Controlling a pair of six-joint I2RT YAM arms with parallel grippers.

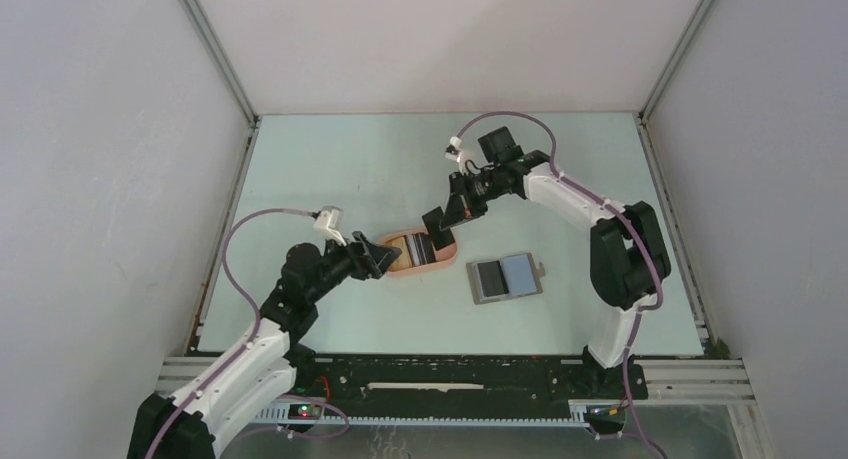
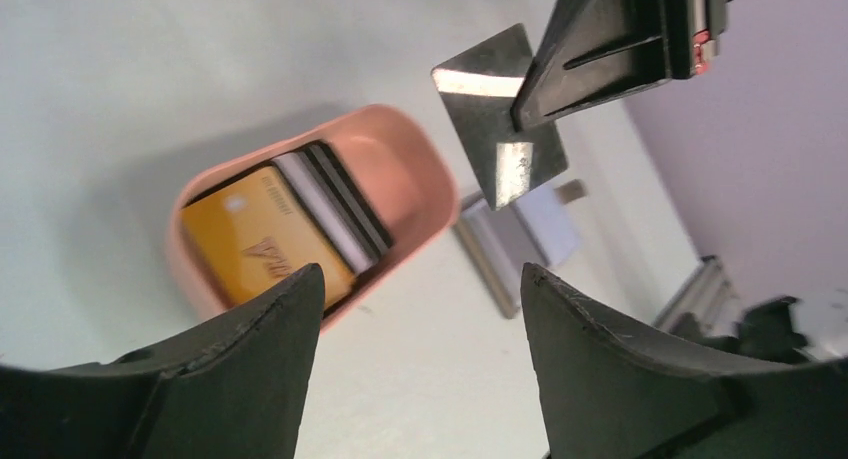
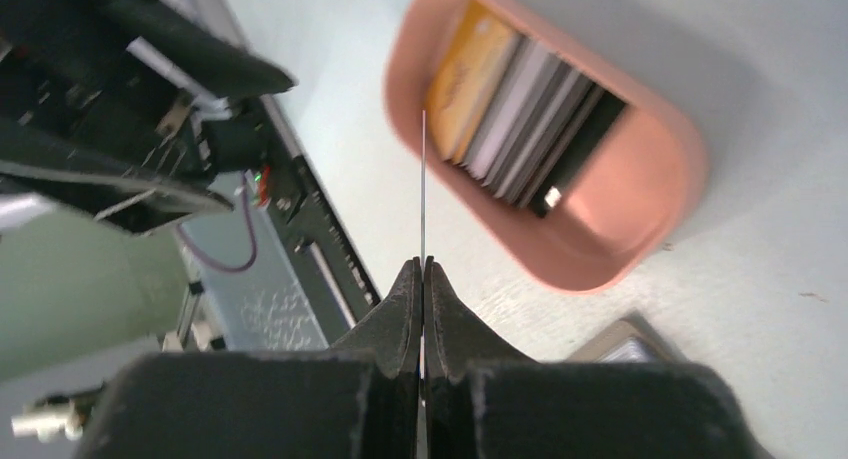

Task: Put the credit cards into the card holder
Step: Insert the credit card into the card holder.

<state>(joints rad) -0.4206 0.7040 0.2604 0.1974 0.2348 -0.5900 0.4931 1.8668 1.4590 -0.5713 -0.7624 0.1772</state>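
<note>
My right gripper is shut on a dark card and holds it in the air just above the right end of the peach tray. In the right wrist view the card shows edge-on between my shut fingertips. A yellow-orange card and dark, white-striped cards stand in the tray. The card holder lies open and flat to the right of the tray, dark half left, blue-grey half right. My left gripper is open and empty at the tray's left end.
The peach oval tray sits mid-table between the two grippers. The card holder's corner shows just below the tray. White enclosure walls stand at left, right and back. The arm bases and a metal rail run along the near edge.
</note>
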